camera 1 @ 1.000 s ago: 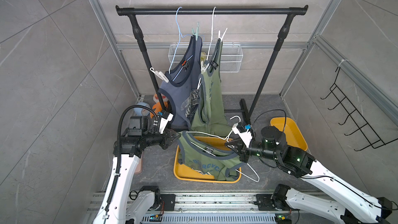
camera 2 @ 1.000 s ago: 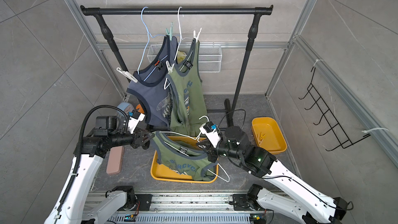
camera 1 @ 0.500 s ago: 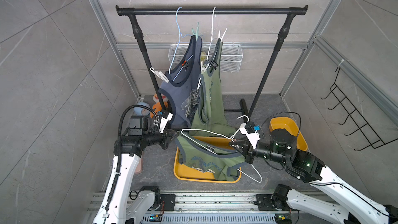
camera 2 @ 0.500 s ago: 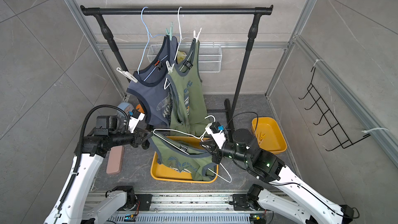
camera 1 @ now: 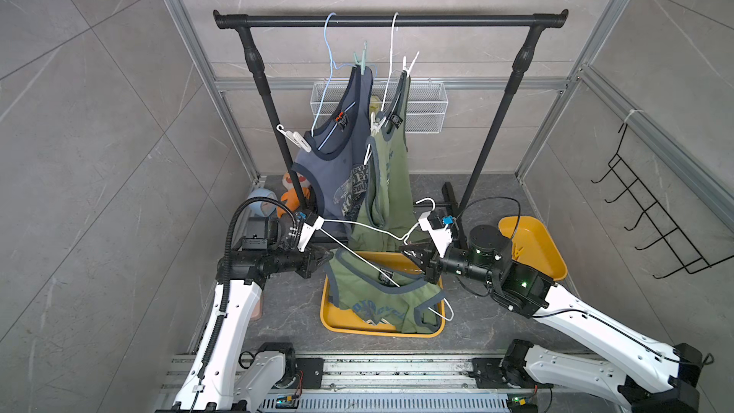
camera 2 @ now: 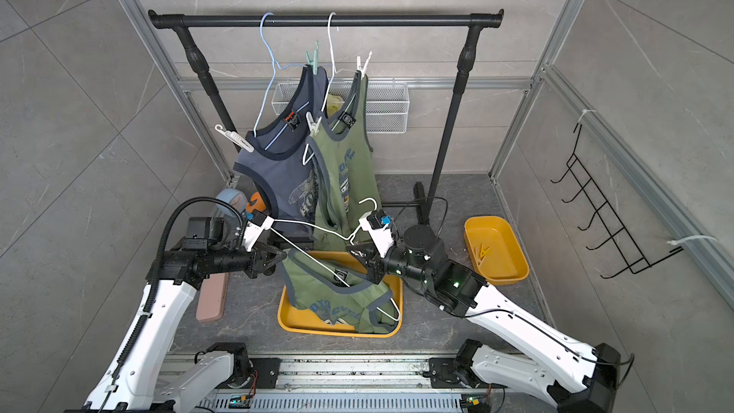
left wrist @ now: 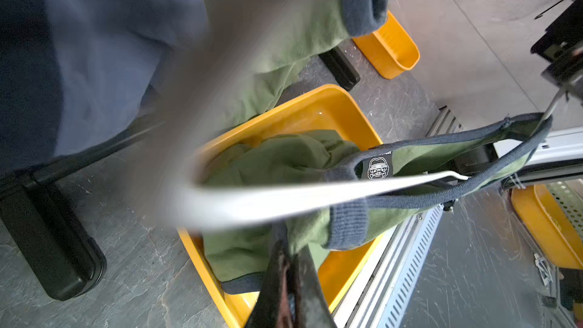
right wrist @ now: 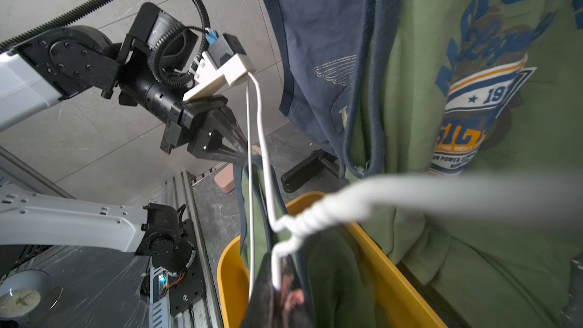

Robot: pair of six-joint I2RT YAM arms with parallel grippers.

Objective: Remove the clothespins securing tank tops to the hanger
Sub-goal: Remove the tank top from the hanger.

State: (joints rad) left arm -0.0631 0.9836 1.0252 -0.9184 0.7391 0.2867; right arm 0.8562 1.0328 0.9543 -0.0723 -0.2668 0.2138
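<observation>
No clothespin shows on the loose olive tank top [camera 1: 373, 295]. It sags between the two pincers, w/ its lower part in the big yellow tray [camera 1: 377, 332] right beneath them.

What is new: the left pincer [right wrist: 243, 152], a bit apart a sec ago, has now gone together on the top's grey-blue trim. The right pincer [camera 1: 404, 250] stays clamped on the white wire hanger [left wrist: 315, 197] close to its twisted neck, and now holds it a little higher.

So, I think, cloth and wire are each gripped separately, i.e. ready for pulling this top off its hanger. Its pins seem already gone.

Beyond the pincers and well above them, four pins remain:
- a mint green clothespin [camera 1: 361, 59] and a white clothespin [camera 1: 294, 138] on the navy tank top [camera 1: 337, 160]
- two more pale clothespins [camera 1: 409, 64] on the hung olive tank top [camera 1: 391, 176]

In the small yellow tray [camera 1: 534, 238], behind the right pincer's wrist, lie yellow clothespins [camera 2: 481, 251].
</observation>
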